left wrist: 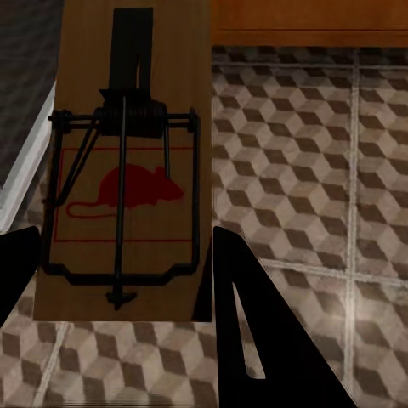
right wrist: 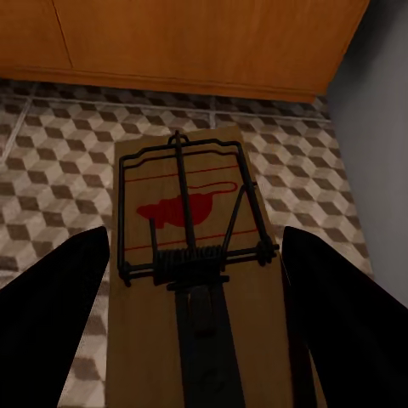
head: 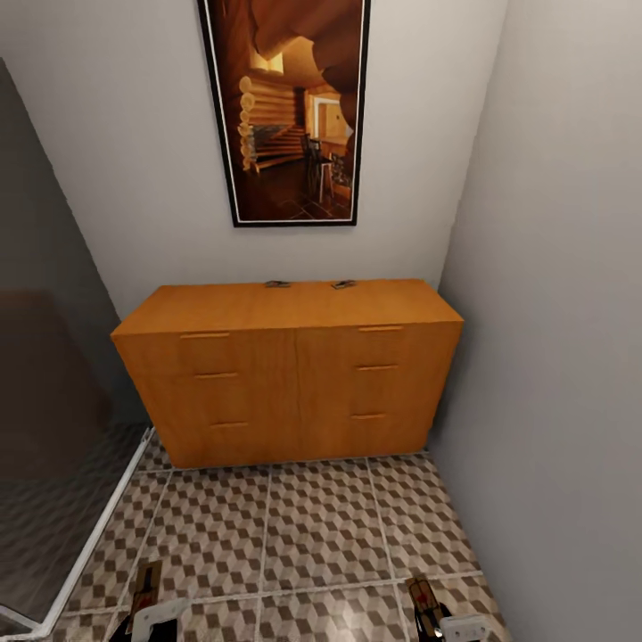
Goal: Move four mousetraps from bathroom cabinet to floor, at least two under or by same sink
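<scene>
Left hand [left wrist: 119, 280] clamped on mousetrap [left wrist: 127, 153]; right hand [right wrist: 195, 280] prob. holding another [right wrist: 200, 280], fingers wide apart. Light, stiff boards w/ fragile wire: grip edges. Two left atop cabinet [head: 294, 374].

four mousetraps [head: 277, 284] [head: 343, 284] [head: 145, 588] [head: 423, 602], one cabinet [head: 285, 383]

Two mousetraps [head: 277, 284] on the cabinet [head: 285, 374] top are too small to make out.
</scene>
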Available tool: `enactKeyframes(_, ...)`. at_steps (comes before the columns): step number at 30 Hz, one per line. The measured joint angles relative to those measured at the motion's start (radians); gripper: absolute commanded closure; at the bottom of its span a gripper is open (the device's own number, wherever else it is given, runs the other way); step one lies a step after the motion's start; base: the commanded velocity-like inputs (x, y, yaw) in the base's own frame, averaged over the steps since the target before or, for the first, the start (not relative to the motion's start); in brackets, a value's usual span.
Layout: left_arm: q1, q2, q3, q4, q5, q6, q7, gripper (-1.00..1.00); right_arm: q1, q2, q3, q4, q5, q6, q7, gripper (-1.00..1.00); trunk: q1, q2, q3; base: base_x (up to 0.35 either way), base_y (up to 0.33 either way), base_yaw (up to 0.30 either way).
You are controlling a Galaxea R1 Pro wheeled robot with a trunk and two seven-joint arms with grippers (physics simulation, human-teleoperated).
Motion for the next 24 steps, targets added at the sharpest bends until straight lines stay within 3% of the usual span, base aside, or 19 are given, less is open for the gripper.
enactKeyframes(17, 0.000, 0.000, 0.000, 0.000, 0.000, 0.000, 0.000, 1.00, 0.000, 0.001, 0.000, 0.000, 0.000, 0.000, 0.000, 1.00, 0.000, 0.000, -0.016, 0.000, 0.002, 0.206)
enactKeyframes(24, 0.000, 0.000, 0.000, 0.000, 0.000, 0.000, 0.000, 1.00, 0.000, 0.001, 0.000, 0.002, 0.000, 0.000, 0.000, 1.00, 0.000, 0.000, -0.023, -0.024, 0.133, 0.206)
